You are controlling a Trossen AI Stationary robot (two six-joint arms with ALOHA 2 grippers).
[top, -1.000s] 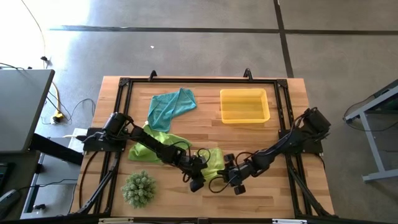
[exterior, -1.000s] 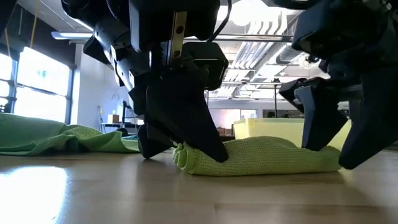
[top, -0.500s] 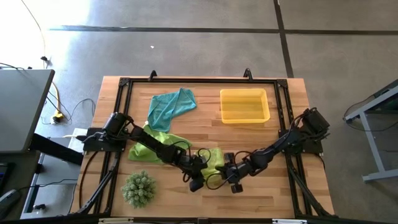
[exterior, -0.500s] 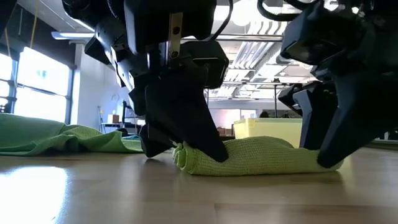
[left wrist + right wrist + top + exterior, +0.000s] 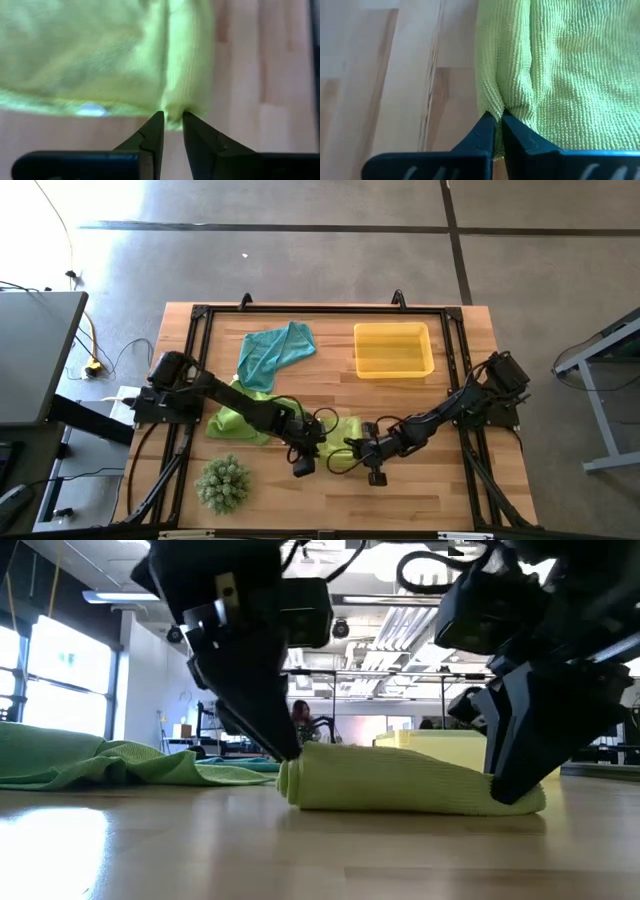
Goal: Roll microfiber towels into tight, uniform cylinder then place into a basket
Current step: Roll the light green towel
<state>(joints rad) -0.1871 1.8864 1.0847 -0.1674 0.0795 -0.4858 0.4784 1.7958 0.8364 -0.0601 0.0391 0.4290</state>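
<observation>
Two robot arms work a lime-green towel (image 5: 337,442) at the near middle of the wooden table (image 5: 440,490), the right one pinching one end of a partly rolled cloth, the left one rising off the other. The left gripper (image 5: 303,463) has its fingers drawn almost together at the towel's left end, no fabric caught between the tips, as the left wrist view shows (image 5: 171,116). The right gripper (image 5: 372,471) is likewise nearly closed, nipping the edge of the towel's right end (image 5: 498,116). From table height the towel (image 5: 400,788) lies as a low, thick roll resting on the wood, the left gripper (image 5: 285,755) at its left end and the right gripper (image 5: 515,785) at its right end.

A second lime-green towel (image 5: 232,415) lies rumpled and unrolled to the left, partly under the left arm. A teal-blue towel (image 5: 272,354) sits loosely crumpled toward the far left of the table. The yellow basket (image 5: 358,350) stands at the far right of the table, well apart from the grippers, with nothing visible in it. A spiky green ball plant (image 5: 222,483) sits at the near left corner
</observation>
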